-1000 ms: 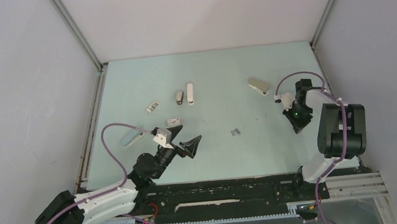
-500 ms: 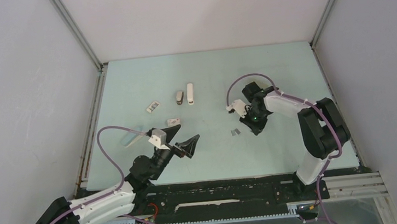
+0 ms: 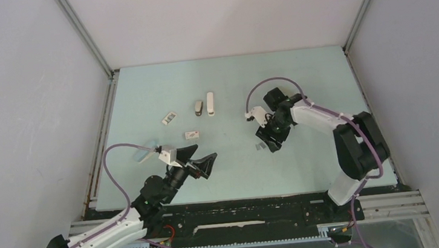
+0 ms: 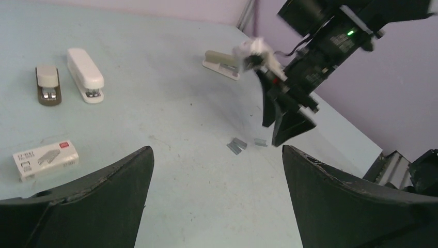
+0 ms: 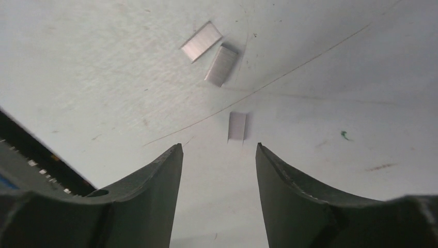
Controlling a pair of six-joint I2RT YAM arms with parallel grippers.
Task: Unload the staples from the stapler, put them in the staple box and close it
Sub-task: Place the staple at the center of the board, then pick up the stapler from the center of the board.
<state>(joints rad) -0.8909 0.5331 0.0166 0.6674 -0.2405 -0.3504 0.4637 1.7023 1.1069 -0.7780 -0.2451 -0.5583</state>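
Matte pale-green tabletop (image 3: 240,176): right gripper (image 5: 217,150) swung over from right side, jaws half parted, empty, above grey metal staples (image 5: 221,64) (three short strips); left gripper (image 4: 217,152) wide, empty; beige-topped stapler (image 4: 221,62) farther back.

Pale lilac walls (image 3: 225,14) enclose a light-blue table (image 3: 305,158) — metal corner posts (image 3: 86,36), even light.

A slim white stapler (image 3: 210,103) lies on the pale blue-green bench (image 3: 158,84), with a smaller grey-brown stapler (image 3: 198,107) just beside it on its left. Nearer the left edge sit a white printed box (image 3: 169,118), a second box (image 3: 191,134) and a light blue stapler (image 3: 144,156).
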